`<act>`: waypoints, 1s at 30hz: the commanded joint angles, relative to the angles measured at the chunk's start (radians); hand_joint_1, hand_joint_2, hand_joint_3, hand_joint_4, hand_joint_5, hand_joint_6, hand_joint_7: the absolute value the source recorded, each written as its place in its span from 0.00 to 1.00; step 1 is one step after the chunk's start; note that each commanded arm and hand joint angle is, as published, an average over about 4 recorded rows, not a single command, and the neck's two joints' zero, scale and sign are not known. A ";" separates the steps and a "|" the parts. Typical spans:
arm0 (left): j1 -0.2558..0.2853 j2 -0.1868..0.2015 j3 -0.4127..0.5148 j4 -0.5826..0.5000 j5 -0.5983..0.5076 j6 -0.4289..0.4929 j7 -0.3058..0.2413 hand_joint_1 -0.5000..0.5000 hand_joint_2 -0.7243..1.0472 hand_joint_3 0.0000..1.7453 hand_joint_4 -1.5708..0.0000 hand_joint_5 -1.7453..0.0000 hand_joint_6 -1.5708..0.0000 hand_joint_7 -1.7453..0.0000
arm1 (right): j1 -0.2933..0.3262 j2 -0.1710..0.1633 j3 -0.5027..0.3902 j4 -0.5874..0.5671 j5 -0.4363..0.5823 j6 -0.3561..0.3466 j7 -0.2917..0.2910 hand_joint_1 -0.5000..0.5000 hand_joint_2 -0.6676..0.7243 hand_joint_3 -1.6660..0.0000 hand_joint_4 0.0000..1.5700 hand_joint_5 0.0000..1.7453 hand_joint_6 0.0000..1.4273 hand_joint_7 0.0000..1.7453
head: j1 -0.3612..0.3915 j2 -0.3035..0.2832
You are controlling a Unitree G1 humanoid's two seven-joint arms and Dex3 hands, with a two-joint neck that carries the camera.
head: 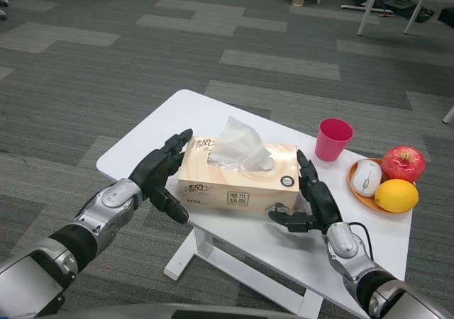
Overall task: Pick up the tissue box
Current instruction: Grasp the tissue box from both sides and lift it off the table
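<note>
The left hand (162, 171) lies spread against one short end of the tissue box (236, 181), fingers apart and holding nothing yet; the right hand (310, 198) stands just as wide at the other end, fingertips near or touching the cardboard. The box sits near the front edge of the tabletop (159, 131), about midway along it, a tissue (242, 145) puffing from its slot. To lift well, both palms should press inward evenly, since thin cardboard will likely buckle under a lopsided squeeze, then rise level. Beyond the right hand, towards the far right corner, stand a pink cup (333, 139) and an orange plate (355, 189) bearing an apple (403, 163), a lemon (396, 196) and a white mouse (367, 176); that elbow has little room.
</note>
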 commanded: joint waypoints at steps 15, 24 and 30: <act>-0.005 -0.030 -0.004 -0.061 0.012 -0.038 -0.030 1.00 0.20 0.00 1.00 0.41 1.00 0.92 | 0.039 0.016 0.008 -0.132 -0.016 -0.006 0.026 0.67 0.18 0.71 0.25 0.22 0.04 0.08 | -0.005 0.007; 0.001 -0.030 0.019 -0.115 0.010 -0.038 -0.030 1.00 0.20 0.00 1.00 0.41 1.00 0.92 | 0.046 0.012 -0.004 -0.170 -0.016 -0.006 0.026 0.67 0.18 0.71 0.25 0.22 0.03 0.08 | -0.004 0.011; 0.005 -0.030 0.037 -0.161 0.010 -0.038 -0.030 1.00 0.20 0.00 1.00 0.41 1.00 0.92 | 0.053 0.010 -0.016 -0.200 -0.016 -0.009 0.026 0.67 0.18 0.71 0.24 0.22 0.03 0.08 | -0.005 0.014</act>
